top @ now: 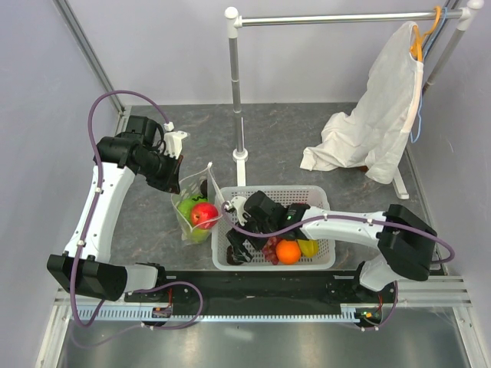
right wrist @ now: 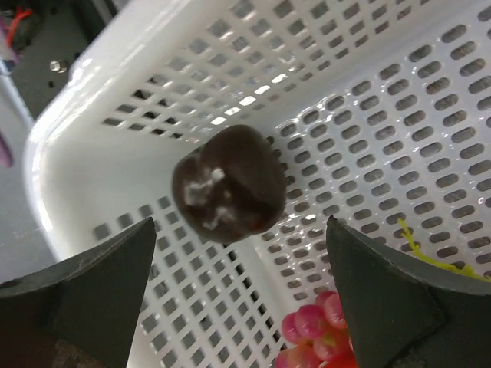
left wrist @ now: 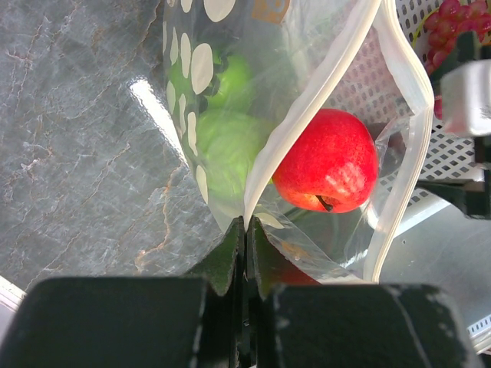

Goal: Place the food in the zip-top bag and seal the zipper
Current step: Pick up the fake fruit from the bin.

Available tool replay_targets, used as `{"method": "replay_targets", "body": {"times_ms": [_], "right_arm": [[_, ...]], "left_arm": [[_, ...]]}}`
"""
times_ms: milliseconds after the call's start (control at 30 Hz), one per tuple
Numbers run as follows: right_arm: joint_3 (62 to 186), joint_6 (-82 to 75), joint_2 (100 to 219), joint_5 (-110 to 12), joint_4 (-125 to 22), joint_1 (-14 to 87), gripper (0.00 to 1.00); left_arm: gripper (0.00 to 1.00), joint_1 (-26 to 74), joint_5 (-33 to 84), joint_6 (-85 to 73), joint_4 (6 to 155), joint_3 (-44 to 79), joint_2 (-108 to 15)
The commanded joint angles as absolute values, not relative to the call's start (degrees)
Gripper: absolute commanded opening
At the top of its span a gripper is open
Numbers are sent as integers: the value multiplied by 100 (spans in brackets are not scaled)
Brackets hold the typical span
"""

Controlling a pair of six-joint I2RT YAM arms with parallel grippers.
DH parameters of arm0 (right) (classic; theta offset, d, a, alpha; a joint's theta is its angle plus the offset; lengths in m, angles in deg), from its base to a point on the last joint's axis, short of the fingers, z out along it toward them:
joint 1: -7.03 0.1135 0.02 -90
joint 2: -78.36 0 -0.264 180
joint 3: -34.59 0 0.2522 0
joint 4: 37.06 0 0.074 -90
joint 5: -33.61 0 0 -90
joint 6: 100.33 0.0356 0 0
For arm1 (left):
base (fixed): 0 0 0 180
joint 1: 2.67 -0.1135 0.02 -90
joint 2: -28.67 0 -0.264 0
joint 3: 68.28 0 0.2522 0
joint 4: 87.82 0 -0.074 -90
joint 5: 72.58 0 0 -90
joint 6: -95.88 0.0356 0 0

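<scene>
The clear dotted zip-top bag stands open left of the white basket. It holds a red apple and green fruits. My left gripper is shut on the bag's rim. In the left wrist view its jaws pinch the whitish zipper strip, with the apple and green fruits just beyond. My right gripper is open inside the basket. In the right wrist view it hovers over a dark brown piece without touching it.
The basket also holds pink grapes, an orange and a yellow fruit. A garment rack post stands behind the bag. A white cloth garment hangs at the back right.
</scene>
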State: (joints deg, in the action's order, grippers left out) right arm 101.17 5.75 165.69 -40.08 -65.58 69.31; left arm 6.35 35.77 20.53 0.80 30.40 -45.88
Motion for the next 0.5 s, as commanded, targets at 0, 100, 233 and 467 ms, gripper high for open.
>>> {"method": "replay_targets", "body": {"times_ms": [0,100,233,467], "right_arm": [[10135,470,16739,-4225,-6084,6935,98],[10161,549,16897,-4110,-5978,6970,98],[10091,549,17002,-4171,-5838,7058,98],[10223,699,17301,-4611,-5961,7075,97]], "left_arm": [[2,630,3641,2134,-209,3100,-4560],[2,630,3641,2126,-200,3091,-4613],[2,638,3658,2117,-191,3100,-4657],[2,630,3667,2117,-165,3065,-4692]]}}
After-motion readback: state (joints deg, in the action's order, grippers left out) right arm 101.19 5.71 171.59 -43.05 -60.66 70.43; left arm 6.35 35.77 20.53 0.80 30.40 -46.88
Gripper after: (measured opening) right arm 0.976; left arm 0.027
